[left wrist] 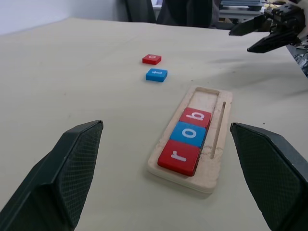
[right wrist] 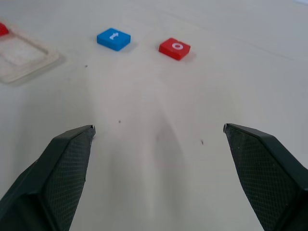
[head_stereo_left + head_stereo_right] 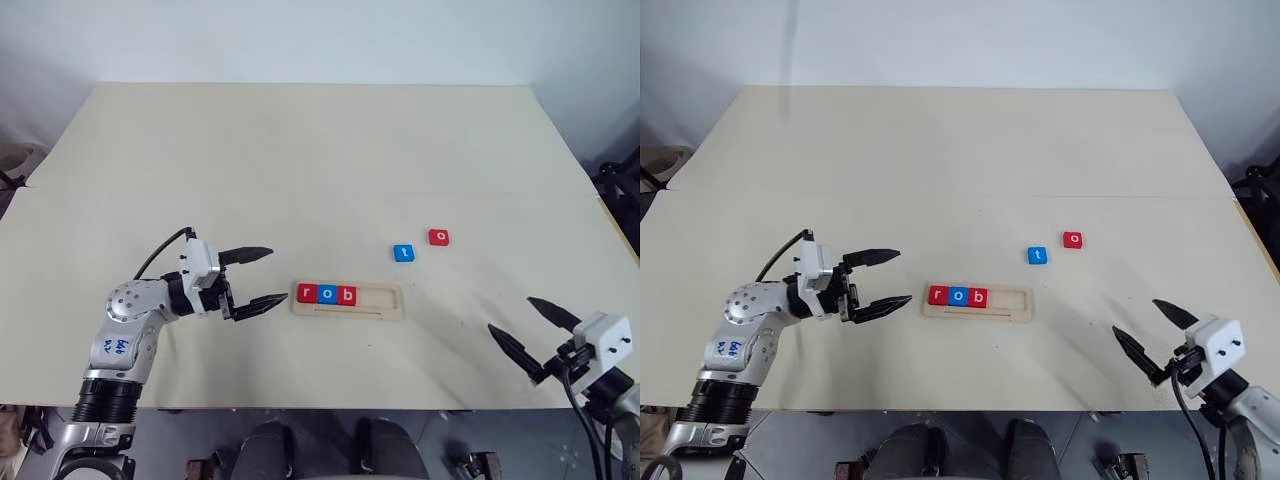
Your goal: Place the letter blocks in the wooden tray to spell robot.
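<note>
While the cream table (image 3: 300, 160) is set against a pale wall, both grippers, left gripper (image 3: 262, 277) and right gripper (image 3: 524, 330), are held wide apart, empty.

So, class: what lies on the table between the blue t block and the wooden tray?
Nothing: bare table separates the blue t block from the wooden tray, as the left eye view shows.

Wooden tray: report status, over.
Both end effectors open, empty: left, right. Long pale wooden tray holds r, o, b. Blue t tile, red o tile loose on table. Nothing blocking.
</note>
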You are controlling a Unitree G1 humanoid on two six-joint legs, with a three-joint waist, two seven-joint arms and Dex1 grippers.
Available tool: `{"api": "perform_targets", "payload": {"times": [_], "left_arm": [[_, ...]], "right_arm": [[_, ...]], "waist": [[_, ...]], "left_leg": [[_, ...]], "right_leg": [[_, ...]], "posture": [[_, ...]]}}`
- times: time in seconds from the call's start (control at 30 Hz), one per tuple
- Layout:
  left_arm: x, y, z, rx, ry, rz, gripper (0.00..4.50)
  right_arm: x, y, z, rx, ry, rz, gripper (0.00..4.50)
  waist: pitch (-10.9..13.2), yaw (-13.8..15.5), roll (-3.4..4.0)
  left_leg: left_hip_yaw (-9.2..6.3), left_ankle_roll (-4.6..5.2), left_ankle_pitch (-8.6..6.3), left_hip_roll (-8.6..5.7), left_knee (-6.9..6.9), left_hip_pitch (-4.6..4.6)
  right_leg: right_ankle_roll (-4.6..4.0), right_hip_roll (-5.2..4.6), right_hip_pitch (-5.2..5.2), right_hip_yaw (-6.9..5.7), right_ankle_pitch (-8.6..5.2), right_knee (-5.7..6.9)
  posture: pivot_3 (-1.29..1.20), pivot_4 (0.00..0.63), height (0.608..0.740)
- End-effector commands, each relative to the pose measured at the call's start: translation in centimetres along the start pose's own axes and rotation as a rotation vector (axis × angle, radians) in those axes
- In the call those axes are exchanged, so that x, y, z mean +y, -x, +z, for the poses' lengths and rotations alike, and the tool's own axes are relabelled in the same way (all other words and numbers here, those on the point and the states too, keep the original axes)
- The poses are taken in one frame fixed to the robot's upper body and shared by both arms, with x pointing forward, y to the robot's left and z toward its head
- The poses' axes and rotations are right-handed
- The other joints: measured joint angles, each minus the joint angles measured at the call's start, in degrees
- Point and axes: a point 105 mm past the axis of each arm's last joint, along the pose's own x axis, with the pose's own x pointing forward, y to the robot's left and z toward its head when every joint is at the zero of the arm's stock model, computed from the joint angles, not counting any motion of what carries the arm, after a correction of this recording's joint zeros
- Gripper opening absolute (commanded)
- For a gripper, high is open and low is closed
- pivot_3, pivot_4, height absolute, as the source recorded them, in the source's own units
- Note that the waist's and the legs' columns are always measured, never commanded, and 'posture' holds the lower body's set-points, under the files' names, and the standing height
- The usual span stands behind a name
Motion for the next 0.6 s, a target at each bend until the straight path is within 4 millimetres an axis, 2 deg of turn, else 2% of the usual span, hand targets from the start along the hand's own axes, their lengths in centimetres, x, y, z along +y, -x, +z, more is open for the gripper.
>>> {"api": "perform_targets", "payload": {"times": [0.03, 0.17, 0.37, 0.5, 0.6], "left_arm": [[-0.1, -0.2, 0.8, -0.018, -0.048, -0.008, 4.50], [-0.5, -0.3, 0.7, -0.022, -0.058, -0.011, 4.50], [-0.7, -0.7, 0.9, -0.035, -0.068, 0.006, 4.50], [-0.9, -0.8, 0.9, -0.037, -0.071, 0.013, 4.50], [-0.9, -0.5, 0.9, -0.035, -0.075, 0.030, 4.50]], "right_arm": [[-0.4, -1.8, 2.3, -0.057, -0.023, 0.001, 4.48], [-1.1, -7.0, 3.1, 0.088, -0.081, 0.013, 4.48], [-2.5, -11.4, 4.1, 0.204, -0.110, -0.079, 4.48], [-1.7, -13.1, 4.8, 0.244, -0.104, -0.061, 4.48], [-1.0, -13.3, 5.9, 0.234, -0.091, -0.027, 4.48]], "waist": [[0.00, -0.05, 0.01], [0.00, -0.90, 0.02], [0.00, -0.35, 0.01], [0.00, -0.58, 0.01], [0.00, -0.61, 0.01]], "left_leg": [[-0.02, 0.00, 0.00, 0.00, 0.00, 0.00], [-0.05, 0.00, 0.00, 0.00, 0.04, 0.01], [-0.09, -0.02, 0.02, -0.01, 0.04, -0.14], [-0.06, -0.02, 0.01, -0.03, 0.04, -0.18], [-0.05, -0.02, 0.01, 0.00, 0.03, -0.18]], "right_leg": [[0.00, 0.00, -0.01, 0.01, 0.00, 0.01], [-0.02, -0.04, -0.06, 0.13, 0.01, 0.09], [-0.07, -0.05, -0.12, -0.05, -0.02, 0.10], [-0.03, -0.06, -0.13, -0.06, 0.00, 0.05], [-0.03, -0.04, -0.13, -0.09, 0.00, 0.06]], "posture": [[0.00, 0.150, 0.740], [0.00, 0.150, 0.740], [0.00, 0.150, 0.740], [0.00, 0.150, 0.740], [0.00, 0.150, 0.740]]}}
